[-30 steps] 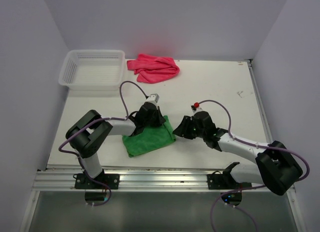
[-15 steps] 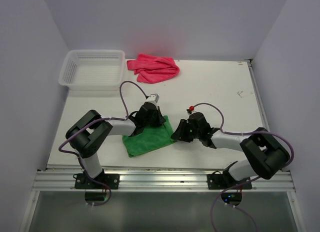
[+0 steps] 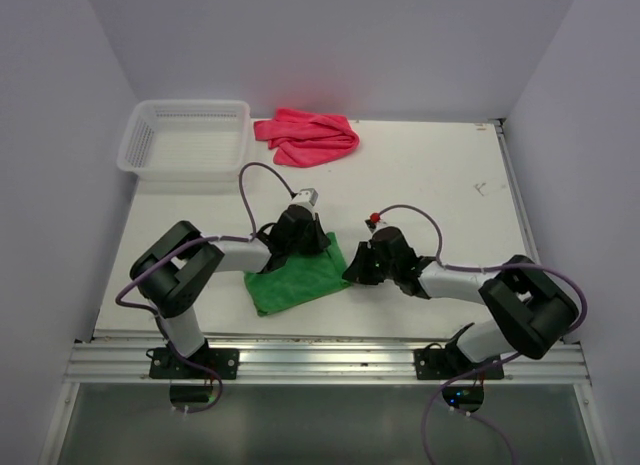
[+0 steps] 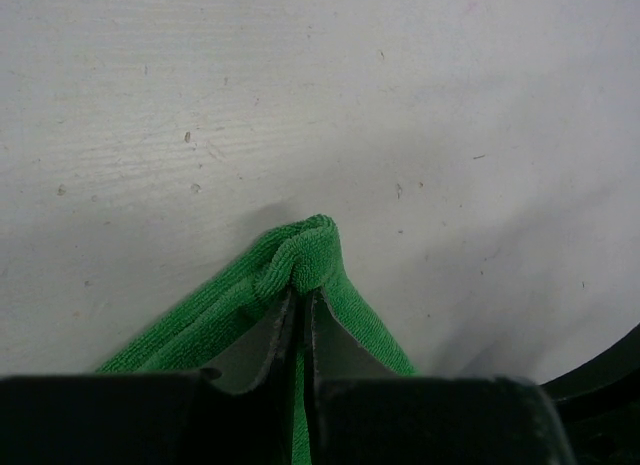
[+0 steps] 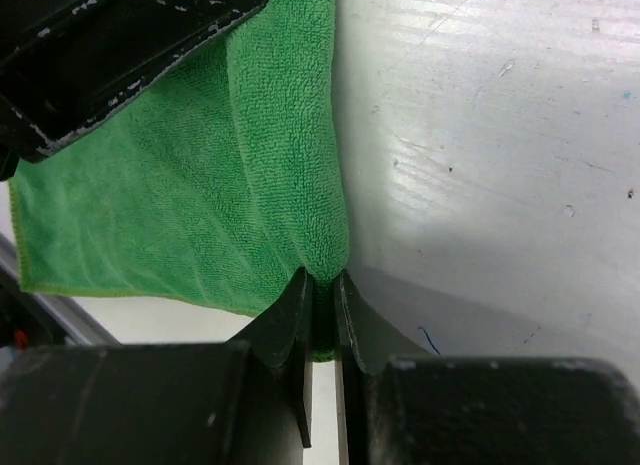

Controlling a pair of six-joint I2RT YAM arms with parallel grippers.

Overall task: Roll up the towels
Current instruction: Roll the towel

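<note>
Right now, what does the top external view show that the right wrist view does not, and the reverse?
Only the top view: the pink towel bunched at the far edge, the white basket beside it, and both whole arms. Only the right wrist view: the right gripper shut on the edge of the green towel, seen close. Both: the green towel on the white table.

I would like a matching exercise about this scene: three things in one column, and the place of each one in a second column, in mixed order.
1. green towel
2. pink towel
3. basket

a. far left corner of the table
b. pinched by the left gripper and the right gripper
c. crumpled at the far edge, beside the basket

Pairs: 1-b, 2-c, 3-a
</note>
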